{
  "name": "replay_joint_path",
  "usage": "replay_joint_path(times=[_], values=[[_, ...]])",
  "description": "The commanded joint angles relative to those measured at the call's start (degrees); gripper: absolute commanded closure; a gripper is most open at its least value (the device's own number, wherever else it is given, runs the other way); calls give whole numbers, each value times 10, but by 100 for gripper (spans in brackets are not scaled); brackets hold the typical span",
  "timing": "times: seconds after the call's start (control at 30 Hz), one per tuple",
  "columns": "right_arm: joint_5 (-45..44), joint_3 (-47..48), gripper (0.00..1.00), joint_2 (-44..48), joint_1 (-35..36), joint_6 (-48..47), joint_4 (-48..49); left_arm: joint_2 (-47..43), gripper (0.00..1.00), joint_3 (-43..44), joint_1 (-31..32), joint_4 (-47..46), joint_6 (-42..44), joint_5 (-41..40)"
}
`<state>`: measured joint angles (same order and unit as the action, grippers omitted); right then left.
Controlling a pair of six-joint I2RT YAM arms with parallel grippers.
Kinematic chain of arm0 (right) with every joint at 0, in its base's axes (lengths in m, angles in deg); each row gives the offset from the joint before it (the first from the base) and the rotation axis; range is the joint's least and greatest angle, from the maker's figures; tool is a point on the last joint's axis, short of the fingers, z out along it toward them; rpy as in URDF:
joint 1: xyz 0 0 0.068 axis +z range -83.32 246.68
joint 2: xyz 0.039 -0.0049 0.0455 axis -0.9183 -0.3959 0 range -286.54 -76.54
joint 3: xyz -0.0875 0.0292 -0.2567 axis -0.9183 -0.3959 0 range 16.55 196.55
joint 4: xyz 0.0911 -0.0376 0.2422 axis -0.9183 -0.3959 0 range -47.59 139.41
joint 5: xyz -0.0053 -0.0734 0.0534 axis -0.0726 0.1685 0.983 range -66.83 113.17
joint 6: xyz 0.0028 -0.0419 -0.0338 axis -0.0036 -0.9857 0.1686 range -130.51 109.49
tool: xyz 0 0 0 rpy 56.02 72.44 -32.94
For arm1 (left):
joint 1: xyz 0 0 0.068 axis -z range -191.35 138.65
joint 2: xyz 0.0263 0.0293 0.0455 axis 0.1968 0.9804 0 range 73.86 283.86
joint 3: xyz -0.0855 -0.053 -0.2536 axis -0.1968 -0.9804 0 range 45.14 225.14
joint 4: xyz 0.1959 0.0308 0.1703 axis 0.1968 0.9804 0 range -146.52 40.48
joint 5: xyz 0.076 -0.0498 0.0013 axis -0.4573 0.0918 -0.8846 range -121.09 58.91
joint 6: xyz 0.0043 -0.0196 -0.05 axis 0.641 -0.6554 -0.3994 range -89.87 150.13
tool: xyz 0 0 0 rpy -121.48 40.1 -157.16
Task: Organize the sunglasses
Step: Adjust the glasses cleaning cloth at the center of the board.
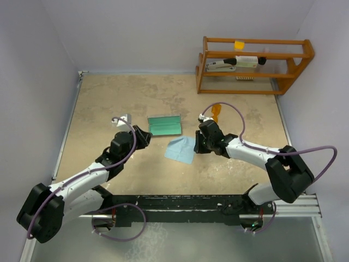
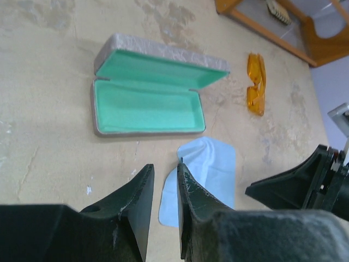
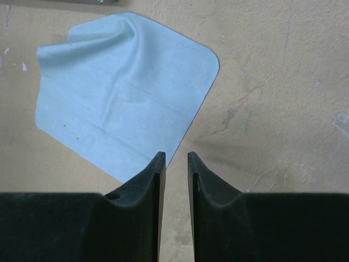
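**A:** How is the right gripper (image 3: 175,164) found?

**B:** Its jaws are nearly pressed together. Only a narrow slit is seen between them, and nothing is pinched. It is pointed at the blue cloth (image 3: 120,93), whose edge lies just in front of the tips.

**A:** And the left gripper (image 2: 165,185)?

**B:** The same is seen there: a thin gap, nothing held. It is held near the open grey case (image 2: 147,103), on the left side of the case in the top view.

**A:** Where are the sunglasses (image 1: 217,112) placed?

**B:** They are laid on the table (image 1: 109,98), beyond the right gripper toward the far edge, near its wrist but apart from it. They are set off to the right of the case, not touching it. They are not shown in the right wrist view, so the claw is judged to be turned away from them.

**A:** Which arm is nearer?

**B:** The right one. The case lies between the left gripper and the glasses.

**A:** And the long axis?

**B:** It is seen to run roughly from near to far, a little tilted. A turn of the right wrist toward the far edge and a wider opening would probably be needed before the thin frame is pinched.
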<state>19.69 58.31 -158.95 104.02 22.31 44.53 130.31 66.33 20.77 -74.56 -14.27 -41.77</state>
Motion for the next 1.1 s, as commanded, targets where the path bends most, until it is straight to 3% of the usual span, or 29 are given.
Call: replay_joint_path(times=[0.0,0.43,1.07], values=[[8,21,75,-24,1,0,24,16,79,7,21,-19,-2,-6],[-3,-16,74,-36,52,43,41,10,79,-3,25,-21,-5,-6],[2,-9,72,-64,64,41,35,0,80,-15,25,-22,-5,-3]])
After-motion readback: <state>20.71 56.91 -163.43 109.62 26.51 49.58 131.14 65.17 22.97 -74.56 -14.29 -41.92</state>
